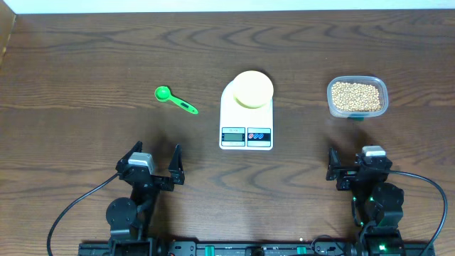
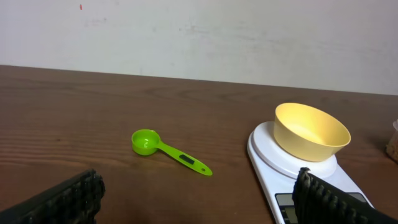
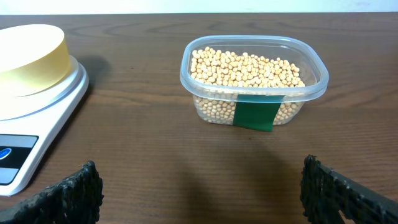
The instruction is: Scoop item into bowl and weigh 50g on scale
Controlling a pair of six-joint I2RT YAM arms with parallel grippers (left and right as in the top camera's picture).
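The pale-yellow bowl (image 1: 252, 89) stands empty on the round platform of the white scale (image 1: 246, 128); both also show in the left wrist view, bowl (image 2: 311, 132) and scale (image 2: 270, 171). Tan beans (image 1: 356, 96) fill a clear plastic tub (image 3: 254, 74) at the right. A green scoop (image 1: 174, 99) lies on the table left of the scale; it also shows in the left wrist view (image 2: 168, 149). My left gripper (image 1: 155, 165) is open and empty near the front edge. My right gripper (image 1: 355, 167) is open and empty, in front of the tub.
The dark wooden table (image 1: 85, 64) runs to a pale wall at the back. The bowl (image 3: 28, 56) and the scale's display corner (image 3: 18, 158) show at the left of the right wrist view. Cables run from both grippers' wrists at the front.
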